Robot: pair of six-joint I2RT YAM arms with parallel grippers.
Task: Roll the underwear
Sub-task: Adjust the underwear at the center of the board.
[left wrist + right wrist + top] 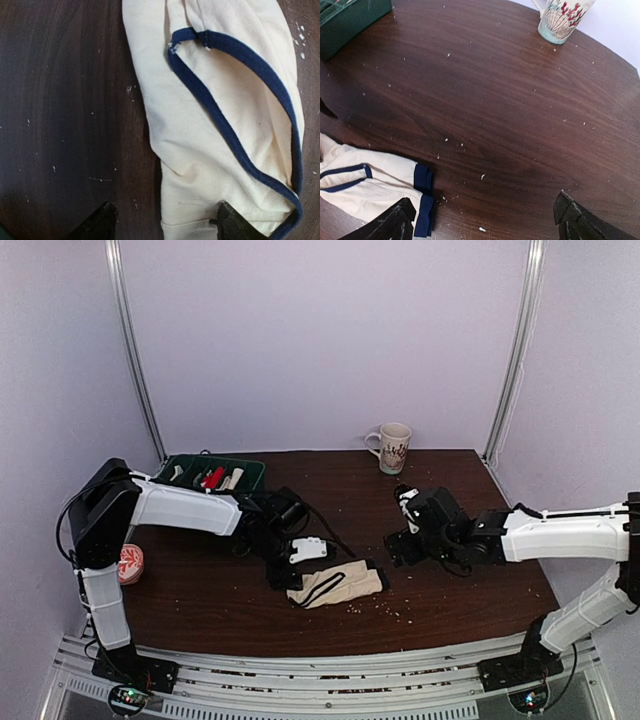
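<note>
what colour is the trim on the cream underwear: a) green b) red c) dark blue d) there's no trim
c: in the left wrist view a dark blue trim runs along the edges of the cream underwear, and the right wrist view shows the same blue bands.

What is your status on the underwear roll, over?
Left pincer open above underwear, right pincer open, empty. Cloth loosely folded, not yet a tight roll. Mug, green bin at back, nothing blocking.
</note>
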